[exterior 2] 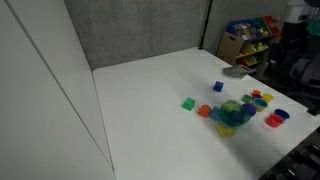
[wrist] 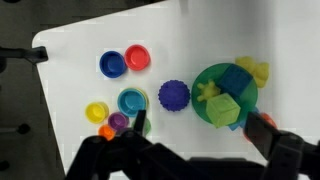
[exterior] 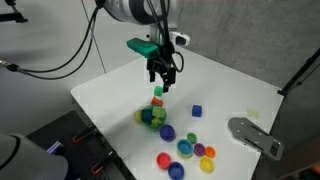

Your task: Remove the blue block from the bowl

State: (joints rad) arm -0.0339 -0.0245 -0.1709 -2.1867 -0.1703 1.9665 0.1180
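The blue block (exterior: 197, 111) is a tiny cube lying on the white table, outside the bowl and apart from it; it also shows in the other exterior view (exterior 2: 218, 87). It is out of the wrist view. The bowl (exterior: 150, 117) (exterior 2: 233, 112) shows green, yellow and blue; in the wrist view (wrist: 205, 75) it holds a yellow star piece. My gripper (exterior: 162, 80) (wrist: 200, 120) is open and empty, hovering high above the table. My gripper is in view at the right edge of the exterior view that shows the shelf.
A green block and an orange-red piece lie separately on the table beside the bowl. Several small round cups cluster nearby: blue (wrist: 113, 65), red (wrist: 137, 58), yellow (wrist: 96, 112). A purple spiky ball (wrist: 173, 95) lies next to the bowl. A grey bracket (exterior: 255, 136) sits at the table edge.
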